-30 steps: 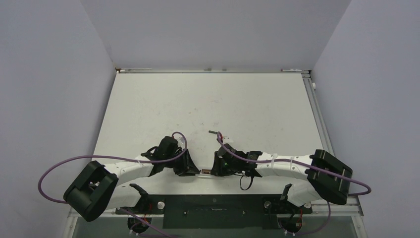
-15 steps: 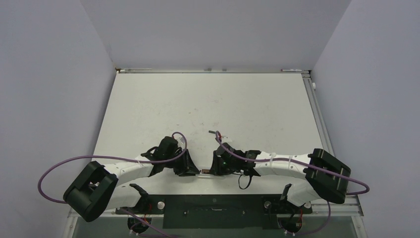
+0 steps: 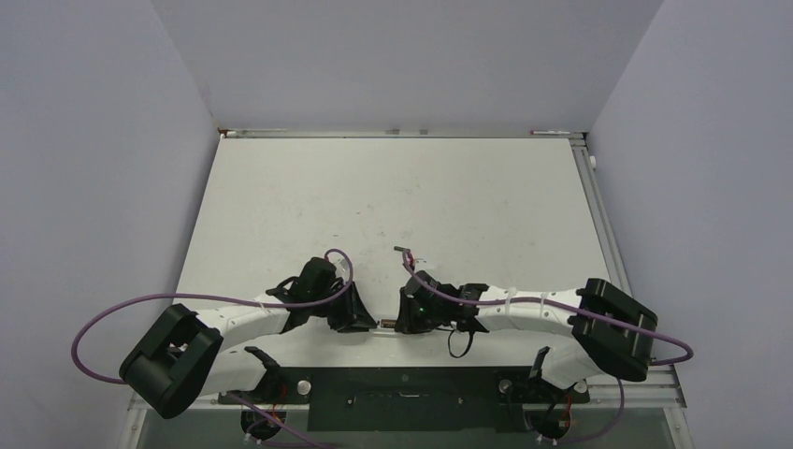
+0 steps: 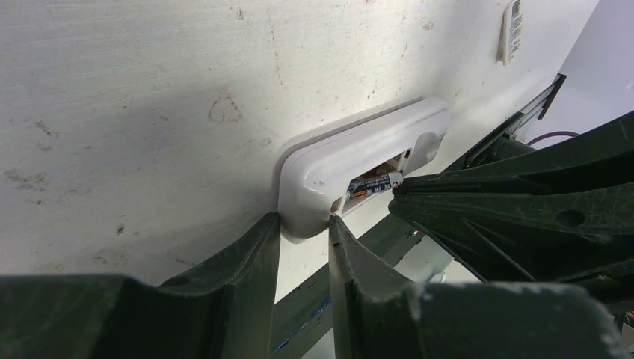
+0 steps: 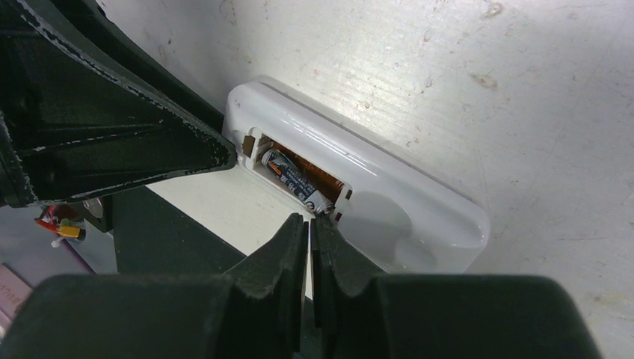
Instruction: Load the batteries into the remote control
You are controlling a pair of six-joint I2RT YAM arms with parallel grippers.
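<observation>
Battery loading, part done. The remote control (image 5: 389, 198) rests at the near edge of the worktop (image 3: 393, 187), with its brownish recess turned toward the arms. One battery (image 5: 299, 178) lies slanted in the recess and is apparently not fully seated. The coppery slot behind it looks unfilled.

A small dark stick (image 3: 403, 250), judged to be the second battery, lies on the worktop beyond the remote control and well apart from it. A white ribbed piece (image 4: 510, 30), probably the cover, also lies beyond the remote control.

The left tool (image 4: 303, 224) is narrowed onto one end of the remote control, a finger on each side, steadying it. The right tool (image 5: 309, 221) has its fingers pressed together and holds nothing, its tips just beside the end of the battery.

Left to do, by this reading: seat the first battery, then fetch and fit the second.

On the arms' side of the remote control the worktop ends at a dark base rail (image 3: 402, 383), so there is little room there. The freer room lies beyond the remote control.
</observation>
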